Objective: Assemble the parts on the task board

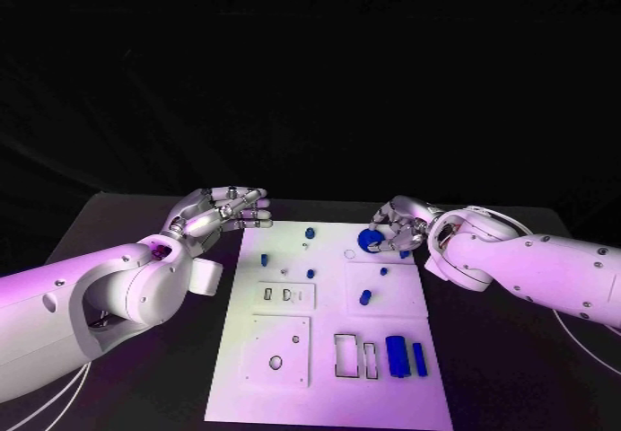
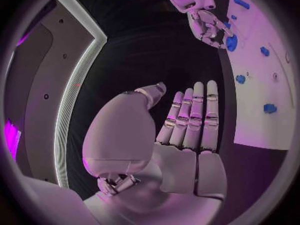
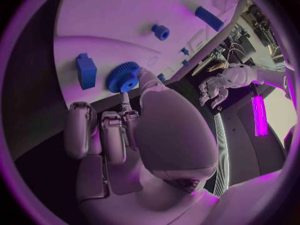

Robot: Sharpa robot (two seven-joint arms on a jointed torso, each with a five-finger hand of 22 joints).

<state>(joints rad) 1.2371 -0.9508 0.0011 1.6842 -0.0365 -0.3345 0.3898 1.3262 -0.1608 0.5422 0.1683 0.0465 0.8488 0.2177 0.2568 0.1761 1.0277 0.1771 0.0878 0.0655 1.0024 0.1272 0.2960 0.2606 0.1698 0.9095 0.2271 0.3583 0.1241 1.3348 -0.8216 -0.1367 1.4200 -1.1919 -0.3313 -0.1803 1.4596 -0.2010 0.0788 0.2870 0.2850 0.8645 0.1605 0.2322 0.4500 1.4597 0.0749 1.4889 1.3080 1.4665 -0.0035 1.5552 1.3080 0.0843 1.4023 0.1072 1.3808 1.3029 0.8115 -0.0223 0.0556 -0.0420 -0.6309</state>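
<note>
The matte black desk [image 1: 129, 215] carried the flat white board [image 1: 330, 395], cut with rectangular recesses and studded with small blue parts. The left robot hand [image 1: 223, 212], smooth silver, hung off the board's far left corner, fingers apart and empty. The right robot hand [image 1: 398, 226] pinched a toothed blue gear [image 1: 371, 239] over the board's far edge; its fingers partly hid the gear.
</note>
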